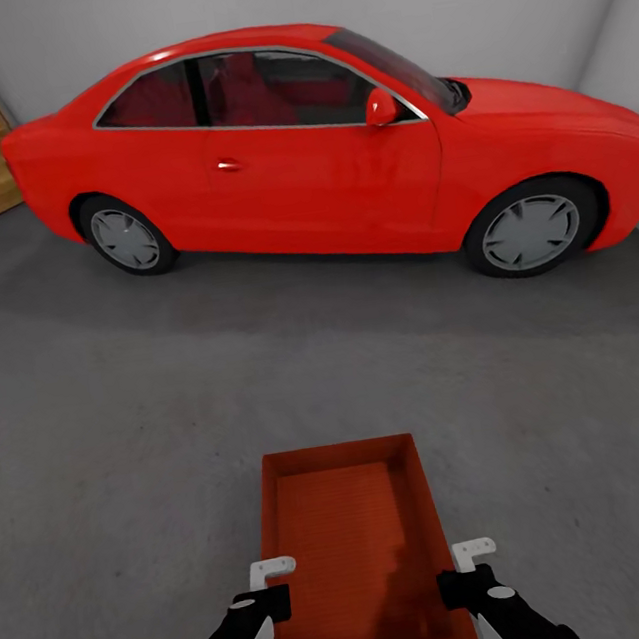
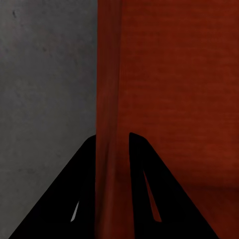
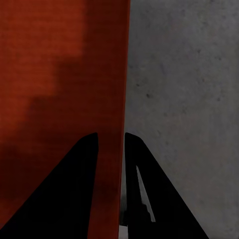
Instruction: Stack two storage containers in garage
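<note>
Orange-red container (image 1: 355,547) gripped by both hands, over concrete floor (image 1: 123,436).

Head camera is looking forward and steeply down from above the orange-red container (image 1: 355,552), taking in the red car (image 1: 337,146) beyond it. Each wrist camera is looking along one side wall of that container at close range, sharing it and the grey floor (image 2: 45,89) with the head view.

Even soft light; wrist views slightly blurred.
</note>
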`<state>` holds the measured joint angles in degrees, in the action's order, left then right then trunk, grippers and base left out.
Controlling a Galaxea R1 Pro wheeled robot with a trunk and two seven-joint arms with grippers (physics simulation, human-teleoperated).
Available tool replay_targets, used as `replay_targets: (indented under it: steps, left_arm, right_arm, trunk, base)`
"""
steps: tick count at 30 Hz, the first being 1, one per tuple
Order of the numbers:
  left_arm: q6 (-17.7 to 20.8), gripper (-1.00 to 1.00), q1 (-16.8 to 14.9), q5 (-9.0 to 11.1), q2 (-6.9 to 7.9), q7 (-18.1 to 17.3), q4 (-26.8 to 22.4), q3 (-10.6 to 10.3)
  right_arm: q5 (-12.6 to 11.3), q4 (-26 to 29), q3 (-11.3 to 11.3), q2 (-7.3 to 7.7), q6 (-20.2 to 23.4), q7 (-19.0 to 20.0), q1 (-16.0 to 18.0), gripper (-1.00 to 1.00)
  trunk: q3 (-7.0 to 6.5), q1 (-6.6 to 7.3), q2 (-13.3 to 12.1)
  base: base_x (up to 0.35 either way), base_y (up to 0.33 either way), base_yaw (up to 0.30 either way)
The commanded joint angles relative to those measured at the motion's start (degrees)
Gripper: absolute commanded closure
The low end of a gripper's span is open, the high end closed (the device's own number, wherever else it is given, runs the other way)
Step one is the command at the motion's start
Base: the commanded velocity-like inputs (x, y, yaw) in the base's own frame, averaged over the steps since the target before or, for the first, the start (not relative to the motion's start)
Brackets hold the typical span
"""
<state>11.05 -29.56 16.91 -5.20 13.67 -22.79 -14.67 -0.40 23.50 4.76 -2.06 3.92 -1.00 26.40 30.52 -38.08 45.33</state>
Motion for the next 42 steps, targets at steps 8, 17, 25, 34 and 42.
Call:
replay_targets:
  steps: [8, 17, 25, 34, 42]
  left_arm:
    - [0.38, 1.00, -0.02, -0.96, -4.80, 0.65, -3.14, 0.43]
    - [0.38, 1.00, -0.02, -0.98, -4.80, 0.65, -3.14, 0.43]
    - [0.38, 1.00, -0.01, -1.00, -4.80, 0.65, -3.14, 0.43]
    - [0.41, 1.00, 0.00, -1.01, -4.80, 0.64, -3.14, 0.43]
    - [0.44, 1.00, -0.01, -1.01, -4.80, 0.60, -3.14, 0.43]
  right_arm:
    - [0.12, -0.03, -0.02, -3.30, 0.37, -0.14, -0.04, 1.00]
    - [0.11, -0.03, -0.02, -3.30, 0.38, -0.15, -0.04, 1.00]
    - [0.08, -0.04, -0.02, -3.30, 0.38, -0.14, -0.04, 1.00]
    - [0.13, -0.02, -0.02, -3.30, 0.60, -0.28, -0.04, 1.00]
    - [0.13, -0.02, -0.02, -3.28, 0.34, -0.19, -0.04, 1.00]
  trunk:
    - [1.50, -1.77, 3.27]
    - [3.11, -3.75, 6.88]
    - [4.19, -5.06, 9.28]
    - [4.19, -5.06, 9.28]
    - [5.09, -6.16, 11.29]
  base:
    - [0.000, 0.000, 0.000]
    - [0.000, 0.000, 0.000]
    - [0.000, 0.000, 0.000]
    - [0.000, 0.000, 0.000]
    - [0.000, 0.000, 0.000]
